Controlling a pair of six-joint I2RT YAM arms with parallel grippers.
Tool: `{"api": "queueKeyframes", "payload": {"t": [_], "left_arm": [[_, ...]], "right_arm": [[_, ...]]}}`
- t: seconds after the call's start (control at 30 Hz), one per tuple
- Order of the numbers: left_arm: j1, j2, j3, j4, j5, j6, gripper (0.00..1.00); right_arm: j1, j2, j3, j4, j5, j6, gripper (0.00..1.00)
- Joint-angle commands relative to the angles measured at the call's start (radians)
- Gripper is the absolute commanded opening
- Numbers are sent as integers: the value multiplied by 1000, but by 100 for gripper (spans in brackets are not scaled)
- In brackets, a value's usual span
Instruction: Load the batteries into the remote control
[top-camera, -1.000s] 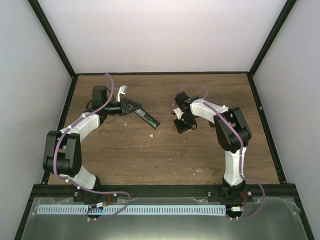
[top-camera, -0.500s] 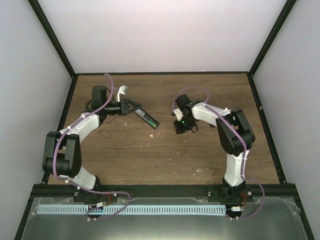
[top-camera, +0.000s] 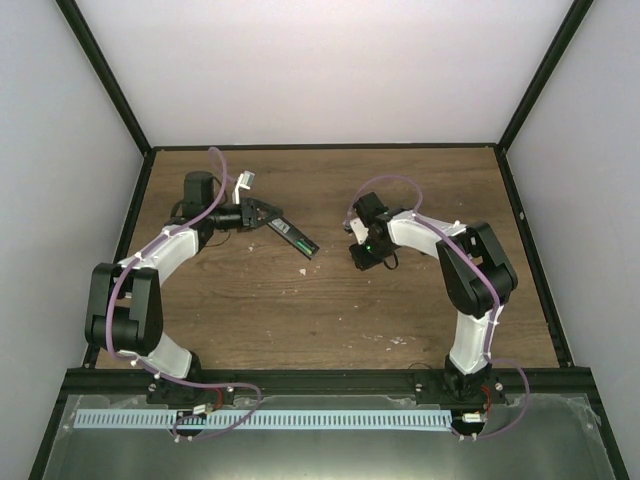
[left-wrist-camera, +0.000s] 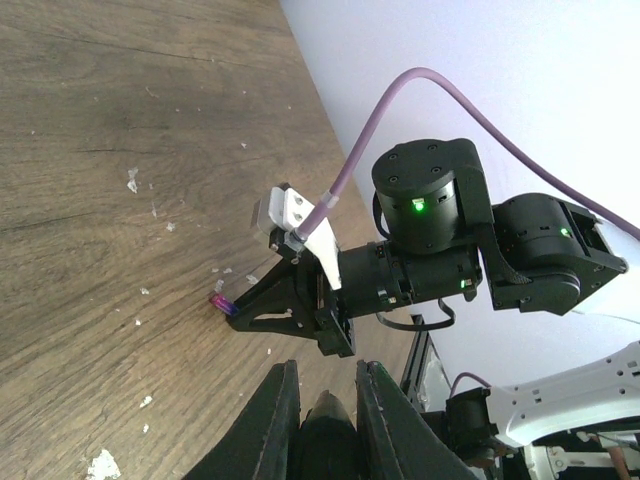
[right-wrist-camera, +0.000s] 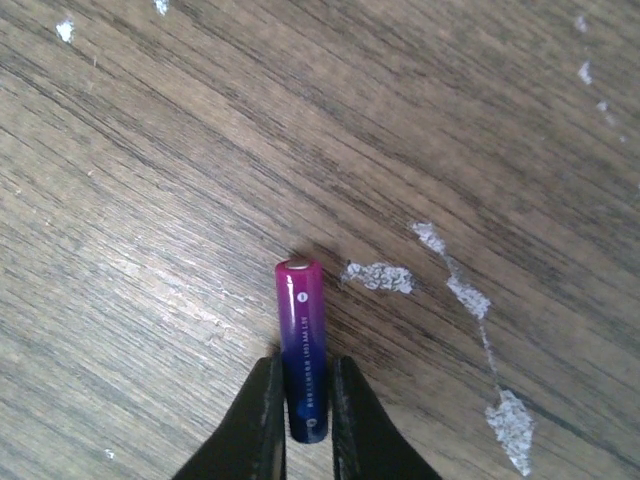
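My left gripper (top-camera: 270, 215) is shut on one end of the black remote control (top-camera: 294, 237), which sticks out toward the table's middle. A green strip on the remote looks like the green battery (top-camera: 299, 241). In the left wrist view the remote's end (left-wrist-camera: 326, 432) sits between my left fingers (left-wrist-camera: 280, 400). My right gripper (right-wrist-camera: 303, 365) is shut on the lower end of the purple-blue battery (right-wrist-camera: 300, 300), with the battery's far tip at the wooden table. The battery also shows in the left wrist view (left-wrist-camera: 217, 302), at the tip of the right gripper (left-wrist-camera: 232, 310).
The wooden table (top-camera: 330, 310) has white scuffs (right-wrist-camera: 380, 276) close to the battery. Black frame posts and white walls enclose the table. A grey tray with a white slotted strip (top-camera: 260, 420) lies in front of the arm bases.
The right arm's wrist and elbow have shifted a little to the right, with the gripper staying low at the table. The left arm and remote have not moved.
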Motion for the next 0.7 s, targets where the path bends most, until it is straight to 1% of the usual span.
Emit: {"api": "queueKeyframes", "payload": {"t": [0.0,0.07,0.2,0.47,0.67], "left_arm": [[6,-2,2,7,2,11,0],[6,3,-5,16,-1,6,0],[5,7,-44,71,-11,-26,0],[-16,15,-124,107,-13,-25,0],[-86,70,-107,107,36,-2,0]], "right_arm": [[11,7,-41,-52,39,1,4],[12,-6,-35,-65,43,-1,1],[12,-44,2,-123,39,15,1],[49,-155,90,-285,-101,54,1],[102,-209,171,-368,-233,74,1]]}}
